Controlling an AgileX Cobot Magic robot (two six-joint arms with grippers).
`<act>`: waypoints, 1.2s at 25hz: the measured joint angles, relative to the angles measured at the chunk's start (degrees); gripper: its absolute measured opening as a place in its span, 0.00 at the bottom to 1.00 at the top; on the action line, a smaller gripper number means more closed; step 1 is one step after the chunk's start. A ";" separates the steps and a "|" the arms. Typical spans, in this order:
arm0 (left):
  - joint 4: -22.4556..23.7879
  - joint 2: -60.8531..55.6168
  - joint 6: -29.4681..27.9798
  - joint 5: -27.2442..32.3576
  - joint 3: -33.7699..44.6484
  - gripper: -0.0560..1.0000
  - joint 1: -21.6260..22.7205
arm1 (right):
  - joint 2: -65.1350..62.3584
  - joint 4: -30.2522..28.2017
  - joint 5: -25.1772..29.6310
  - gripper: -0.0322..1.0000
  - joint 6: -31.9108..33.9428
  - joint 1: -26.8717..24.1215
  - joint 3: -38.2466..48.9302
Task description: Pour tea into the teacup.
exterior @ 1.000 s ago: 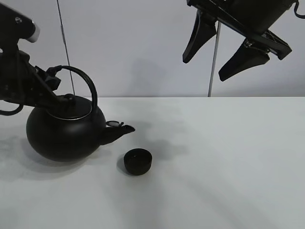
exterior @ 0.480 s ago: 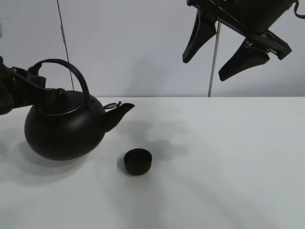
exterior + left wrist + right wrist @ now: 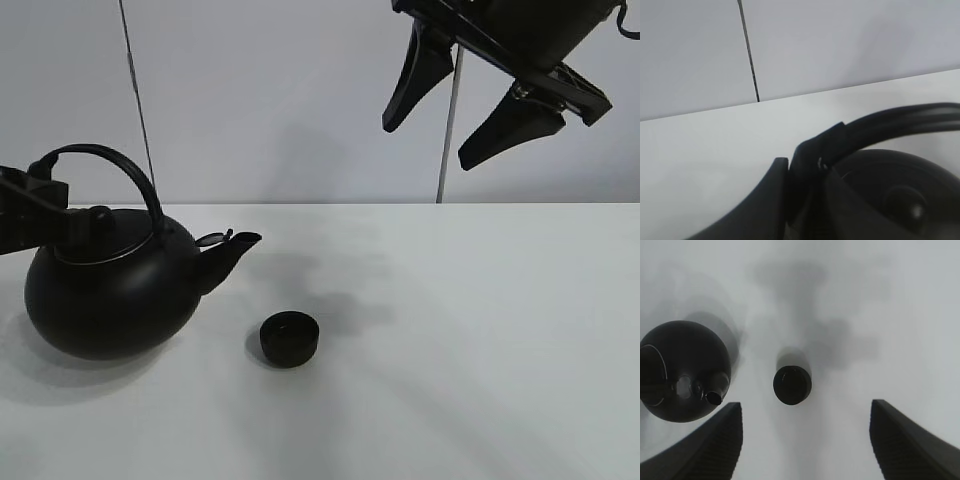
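The small matte-black teacup point(image 3: 290, 338) stands on the white table, a short way in front of and to the right of the kettle's spout. The big black kettle point(image 3: 105, 300) is upright at the left, its spout point(image 3: 228, 250) pointing right. My left gripper point(image 3: 35, 215) is shut on the left end of the arched handle point(image 3: 105, 158). The left wrist view shows the fingers point(image 3: 765, 200) clamping the handle point(image 3: 890, 122) above the lid point(image 3: 900, 200). My right gripper point(image 3: 429, 143) hangs open and empty high above the table, looking down on the teacup point(image 3: 792, 385) and kettle point(image 3: 685, 370).
The white table point(image 3: 480, 330) stretches to the right of the teacup. A grey wall point(image 3: 300, 100) with two thin vertical seams stands behind the table. The right gripper's fingers point(image 3: 705, 450) frame the wrist view's lower corners.
The kettle has gone from tipped toward the teacup to upright, and has moved left away from it with my left gripper. The teacup and right arm have not moved.
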 joint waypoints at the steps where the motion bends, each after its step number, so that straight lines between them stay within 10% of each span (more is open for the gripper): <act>1: -0.04 0.00 0.00 -0.19 0.28 0.16 0.00 | 0.00 0.07 0.00 0.51 0.00 0.00 0.00; 30: 0.91 6.87 -0.54 -6.33 0.97 0.16 0.00 | 0.00 0.36 0.00 0.51 0.00 0.00 0.00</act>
